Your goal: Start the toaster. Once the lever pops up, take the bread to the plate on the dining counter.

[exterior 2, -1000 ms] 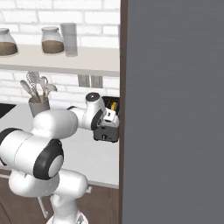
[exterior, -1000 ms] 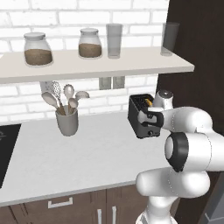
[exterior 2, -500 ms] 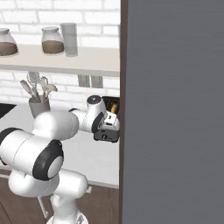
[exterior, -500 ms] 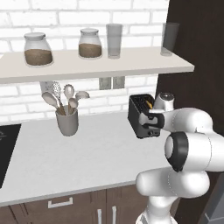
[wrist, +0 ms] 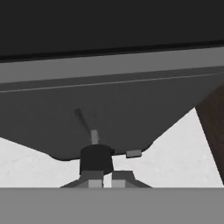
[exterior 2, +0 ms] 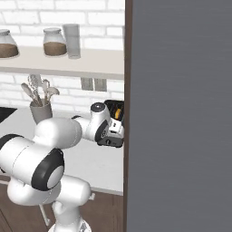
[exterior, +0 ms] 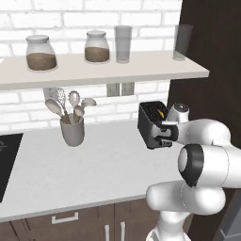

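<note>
The black toaster stands on the grey wall counter next to a dark tall panel. Golden bread sits low in one of its slots, and the bread also shows from the right. My gripper is shut and held against the toaster's front face, low down. In the hand view the toaster face looms close, with its round knob just above my gripper, whose fingertips nearly touch. The plate and the dining counter are out of view.
A grey utensil holder with spoons stands left of the toaster. A shelf above carries jars and glasses. A black cooktop lies at the far left. A tall grey panel blocks the right side.
The hand stays at the toaster's front face, perhaps a touch lower than before. The bread has sunk lower in its slot; the toaster and the other things have not moved.
</note>
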### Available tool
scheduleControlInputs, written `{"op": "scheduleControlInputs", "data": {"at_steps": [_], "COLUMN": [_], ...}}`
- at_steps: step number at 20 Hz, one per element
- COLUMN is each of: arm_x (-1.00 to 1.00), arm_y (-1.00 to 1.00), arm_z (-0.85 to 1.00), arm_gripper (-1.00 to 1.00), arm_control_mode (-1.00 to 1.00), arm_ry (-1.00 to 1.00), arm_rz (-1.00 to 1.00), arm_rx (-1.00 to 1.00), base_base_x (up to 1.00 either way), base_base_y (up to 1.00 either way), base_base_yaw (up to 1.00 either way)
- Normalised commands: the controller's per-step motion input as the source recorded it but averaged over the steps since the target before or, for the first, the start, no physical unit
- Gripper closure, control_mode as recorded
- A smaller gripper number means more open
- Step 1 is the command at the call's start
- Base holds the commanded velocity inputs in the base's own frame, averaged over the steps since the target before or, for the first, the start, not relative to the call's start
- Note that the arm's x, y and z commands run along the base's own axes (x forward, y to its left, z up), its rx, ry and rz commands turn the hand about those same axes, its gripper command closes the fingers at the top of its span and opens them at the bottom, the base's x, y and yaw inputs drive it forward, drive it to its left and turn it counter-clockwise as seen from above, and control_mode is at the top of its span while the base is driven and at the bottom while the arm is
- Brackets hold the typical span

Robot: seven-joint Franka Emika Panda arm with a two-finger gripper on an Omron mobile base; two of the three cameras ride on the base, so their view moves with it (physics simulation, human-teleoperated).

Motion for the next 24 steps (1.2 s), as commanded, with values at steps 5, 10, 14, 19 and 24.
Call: {"op": "scheduleControlInputs", "data": {"at_steps": [5,10,14,19,24], "arm_x": [-0.04,-0.39,-0.32,-0.16,-0.35], "arm_y": [0.06,0.12,0.28,0.24,0.08], "arm_z": [-0.24,0.5,0.99,0.89,0.58], "arm_gripper": [1.0,1.0,1.0,1.0,1.0], "arm_control_mode": [-1.0,-1.0,-1.0,-1.0,-1.0], "arm_ry": [0.0,-0.06,-0.12,-0.11,-0.12], "arm_rz": [0.0,0.01,0.06,0.03,0.0], "arm_rx": [0.0,0.0,0.0,0.0,0.0], "base_base_x": [0.0,0.0,0.0,0.0,0.0], "base_base_y": [0.0,0.0,0.0,0.0,0.0], "base_base_yaw": [0.0,0.0,0.0,0.0,0.0]}}
